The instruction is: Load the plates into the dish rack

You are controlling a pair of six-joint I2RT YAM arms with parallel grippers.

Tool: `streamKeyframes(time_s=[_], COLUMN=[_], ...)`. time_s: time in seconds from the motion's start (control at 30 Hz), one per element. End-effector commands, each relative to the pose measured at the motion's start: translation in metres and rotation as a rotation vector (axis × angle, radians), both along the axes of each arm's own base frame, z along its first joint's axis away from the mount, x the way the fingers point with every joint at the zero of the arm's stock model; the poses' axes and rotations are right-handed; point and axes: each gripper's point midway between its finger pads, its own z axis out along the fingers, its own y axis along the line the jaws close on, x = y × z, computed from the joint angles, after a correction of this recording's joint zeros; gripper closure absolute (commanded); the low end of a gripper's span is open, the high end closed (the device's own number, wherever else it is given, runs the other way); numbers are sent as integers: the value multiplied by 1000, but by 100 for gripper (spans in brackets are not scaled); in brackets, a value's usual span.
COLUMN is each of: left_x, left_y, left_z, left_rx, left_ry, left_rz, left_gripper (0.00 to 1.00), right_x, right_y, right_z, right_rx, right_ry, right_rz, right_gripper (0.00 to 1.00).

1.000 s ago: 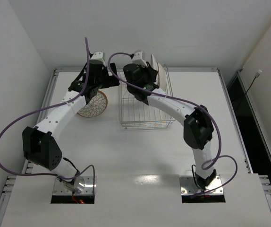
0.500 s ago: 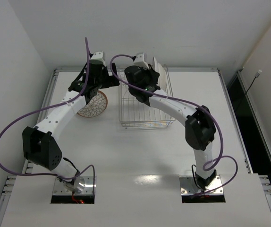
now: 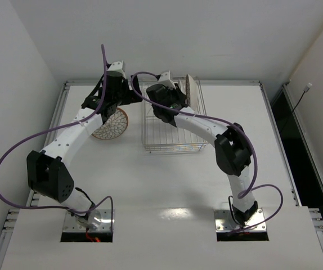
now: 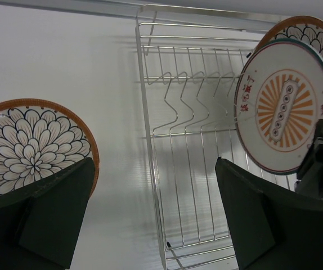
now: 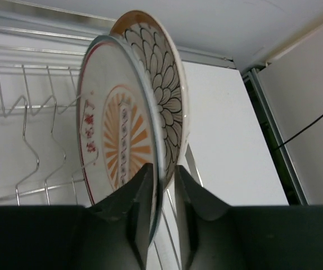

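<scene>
The white-rimmed plate [image 5: 111,129] with the orange sunburst stands on edge at the far right of the dish rack [image 3: 173,135], leaning on a brown-rimmed petal plate [image 5: 164,84]. Both also show in the left wrist view, the white plate [image 4: 282,107] in front of the brown one [image 4: 319,34]. My right gripper [image 5: 164,171] straddles the white plate's rim, with a gap showing beside the rim. The other brown-rimmed plate [image 3: 110,125] lies flat on the table left of the rack. My left gripper [image 4: 155,163] is open and empty above it, over the rack's left wall.
The rack's upright tines [image 4: 189,95] left of the two plates hold nothing. The back wall runs just behind the rack [image 5: 26,101]. Purple cables loop off both arms. A dark gap [image 3: 296,135] runs along the table's right side.
My right wrist has shifted a little left and the white plate has moved with it. The left arm and the flat plate have not moved.
</scene>
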Motion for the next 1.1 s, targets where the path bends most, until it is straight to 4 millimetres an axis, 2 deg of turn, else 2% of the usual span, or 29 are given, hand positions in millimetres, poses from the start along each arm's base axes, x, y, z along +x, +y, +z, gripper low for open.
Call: streamKeyframes(time_s=[0.0,0.07,0.17,0.27,0.3,0.37,0.4,0.43,0.47,0.53,0.57,0.6,0.63,0.67,0.7,0.73,0.77,0.8,0.83,0.87,0.9,1.0,1.03,1.07], left_x=[3,3,2,3,3,3,3,4,6,5,5,5,9,12,13,15,20,24,25,27,33,39,36,37], left_y=[5,5,7,9,10,18,24,29,44,55,58,58,57,54,51,49,48,41,38,33,24,13,14,17], left_z=[38,38,42,42,42,40,38,38,40,31,27,27,15,14,6,-2,-17,-23,-34,-46,-68,-101,-112,-119], left_rx=[-23,-23,-23,-18,-8,23,44,57,89,130,139,139,160,158,163,176,195,188,206,208,206,216,241,258], left_ry=[-93,-93,-103,-104,-106,-102,-98,-101,-111,-105,-98,-98,-74,-72,-50,-34,4,22,57,87,133,224,267,285], left_rz=[13,13,21,34,30,66,86,116,194,242,254,254,248,240,227,212,208,180,157,136,98,51,43,54], left_gripper=[13,13,12,12,12,12,10,8,0,0,0,0,0,0,0,0,0,0,0,0,0,0,0,0], right_x=[11,12,12,11,10,6,5,1,-3,-13,-22,-33,-40,-48,-59,-76,-86,-99,-110,-125,-138,-171,-178,-186], right_y=[6,4,1,0,-1,-3,-4,-5,-6,-2,-2,2,3,12,10,3,2,-5,-11,-16,-25,-49,-51,-55], right_z=[6,2,-9,-5,2,13,17,30,35,41,63,60,63,65,55,72,71,54,50,65,45,39,40,33], right_rx=[129,144,158,159,168,175,180,200,209,238,290,299,331,389,403,446,470,465,464,512,504,538,550,549], right_ry=[-40,-27,-6,-7,-18,-27,-23,-39,-37,-24,-45,-20,-15,4,36,21,40,80,98,69,113,108,102,118], right_rz=[7,6,9,9,10,11,19,30,41,94,143,184,219,287,312,338,368,370,378,411,403,402,415,422], right_gripper=[78,71,71,68,54,41,25,19,16,10,10,8,8,7,7,7,7,4,4,2,2,1,1,1])
